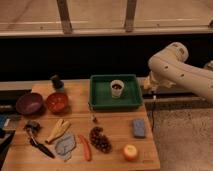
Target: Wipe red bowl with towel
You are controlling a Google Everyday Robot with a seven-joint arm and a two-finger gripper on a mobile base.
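Gripper [148, 84] hangs partly open and empty just beside the green tray [96, 93], well apart from the towel [65, 145] and the upright red bowl [56, 102] across the surface [116, 126], probably because the reach for the towel is not yet begun.

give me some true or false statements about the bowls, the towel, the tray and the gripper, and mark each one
1. The small round orange-red bowl sits beside the darker purple bowl. True.
2. The soft grey-blue cloth towel lies inside the red bowl. False: it lies on the wooden table, near the front edge.
3. A white cup stands in the green plastic tray. True.
4. The gripper holds the towel. False: it is open and empty, by the tray's right side.
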